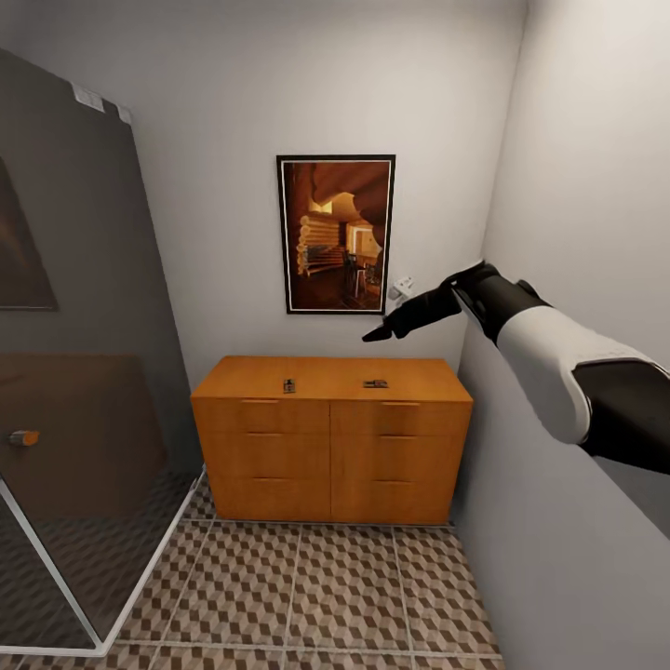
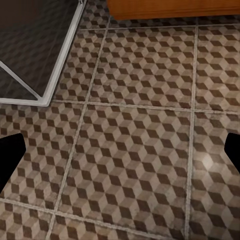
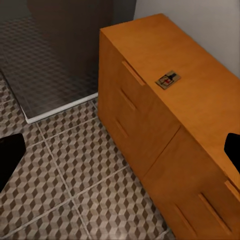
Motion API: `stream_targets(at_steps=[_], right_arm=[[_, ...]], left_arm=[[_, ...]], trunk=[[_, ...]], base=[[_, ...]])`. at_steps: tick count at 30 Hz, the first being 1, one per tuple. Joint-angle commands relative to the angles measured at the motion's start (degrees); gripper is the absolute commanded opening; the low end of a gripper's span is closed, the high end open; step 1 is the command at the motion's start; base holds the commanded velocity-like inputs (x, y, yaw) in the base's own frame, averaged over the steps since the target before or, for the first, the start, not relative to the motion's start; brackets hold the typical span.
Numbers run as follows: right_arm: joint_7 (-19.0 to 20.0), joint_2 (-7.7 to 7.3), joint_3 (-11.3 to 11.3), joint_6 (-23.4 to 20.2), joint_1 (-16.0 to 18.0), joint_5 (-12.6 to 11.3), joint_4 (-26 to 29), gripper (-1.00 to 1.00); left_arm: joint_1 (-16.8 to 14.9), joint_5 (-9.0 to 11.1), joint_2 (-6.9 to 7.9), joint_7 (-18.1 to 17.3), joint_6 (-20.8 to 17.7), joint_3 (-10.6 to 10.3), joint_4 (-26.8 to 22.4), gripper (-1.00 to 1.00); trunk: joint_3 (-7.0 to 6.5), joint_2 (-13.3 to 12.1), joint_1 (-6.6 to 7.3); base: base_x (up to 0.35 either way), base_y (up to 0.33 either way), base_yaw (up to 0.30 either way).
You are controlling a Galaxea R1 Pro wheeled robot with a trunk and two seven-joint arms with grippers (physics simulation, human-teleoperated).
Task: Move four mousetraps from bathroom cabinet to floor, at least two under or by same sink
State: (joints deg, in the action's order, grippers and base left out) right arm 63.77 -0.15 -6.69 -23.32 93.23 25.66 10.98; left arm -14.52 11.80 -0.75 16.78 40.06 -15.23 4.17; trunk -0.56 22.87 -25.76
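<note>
The cabinet (image 1: 331,437) stands against the far wall, at twelve o'clock, on the cube-patterned bathroom floor (image 1: 307,596). Two mousetraps rest on its top, well apart: one (image 1: 289,385) toward eleven, the other (image 1: 376,383) toward one. The right hand (image 1: 380,331) hovers above them, below a framed picture (image 1: 336,234).

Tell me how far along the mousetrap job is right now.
Early or midway. Two mousetraps sit on top of the cabinet; none shows on the visible bathroom floor. The right gripper hangs open and empty above the cabinet, the left gripper open over tiles. Left: grasp each trap, carry them to the sink.
</note>
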Motion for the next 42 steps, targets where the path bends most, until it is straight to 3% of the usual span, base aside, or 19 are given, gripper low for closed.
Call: stream_targets(at_steps=[1,6,19,42], right_arm=[[0.1,0.00,-0.2,-0.5,-0.1,-0.1,0.0,1.00],[-0.1,0.05,-0.2,0.2,-0.6,-0.1,-1.6,1.00],[-0.2,0.03,-0.2,8.6,-0.9,0.0,-8.6,1.00],[-0.3,-0.05,-0.1,9.8,-2.7,0.0,-9.6,1.00]], left_arm=[[-0.1,0.3,-0.04,0.2,0.3,-0.5,0.2,1.00],[-0.1,0.3,-0.04,0.2,0.3,-0.5,0.2,1.00],[-0.1,0.3,-0.04,0.2,0.3,-0.5,0.2,1.00],[-0.1,0.3,-0.04,0.2,0.3,-0.5,0.2,1.00]], trunk=[[0.02,0.0,-0.02],[0.02,0.0,-0.02],[0.02,0.0,-0.02],[0.02,0.0,-0.02]], base=[[0.000,0.000,0.000],[0.000,0.000,0.000],[0.000,0.000,0.000],[0.001,0.000,0.000]])
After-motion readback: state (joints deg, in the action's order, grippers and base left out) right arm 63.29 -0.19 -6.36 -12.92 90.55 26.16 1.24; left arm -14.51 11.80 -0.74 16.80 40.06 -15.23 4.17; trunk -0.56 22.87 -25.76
